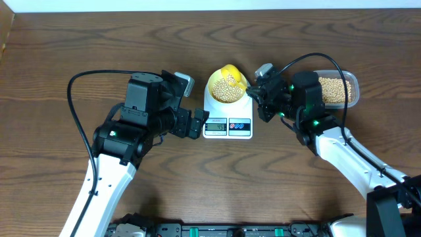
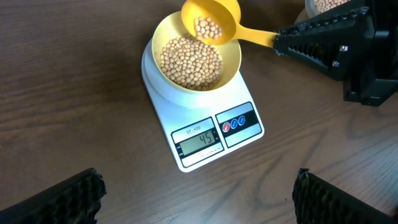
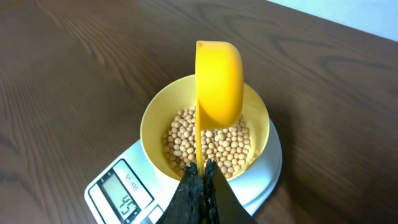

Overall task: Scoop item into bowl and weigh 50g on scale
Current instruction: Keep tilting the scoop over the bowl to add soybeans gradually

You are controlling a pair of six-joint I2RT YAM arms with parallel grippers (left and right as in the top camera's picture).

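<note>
A pale yellow bowl (image 2: 230, 57) partly filled with beige beans (image 2: 189, 62) stands on the white scale (image 2: 208, 134), whose display reads 45. My right gripper (image 3: 201, 169) is shut on the handle of a bright yellow scoop (image 3: 219, 81), which is tilted on its side above the bowl's far rim with a few beans (image 2: 208, 27) still in it. In the overhead view the scoop (image 1: 231, 70) overlaps the bowl (image 1: 212, 85) on the scale (image 1: 227, 125). My left gripper (image 2: 198, 196) hangs open over bare table just to the left of the scale, nothing between its fingers (image 2: 59, 199).
A clear plastic tub (image 1: 354, 89) of beans (image 1: 334, 90) sits to the right of the scale, behind my right arm. The left arm (image 1: 141, 122) is close to the scale's left side. Brown wood table all round; a rail runs along its front edge.
</note>
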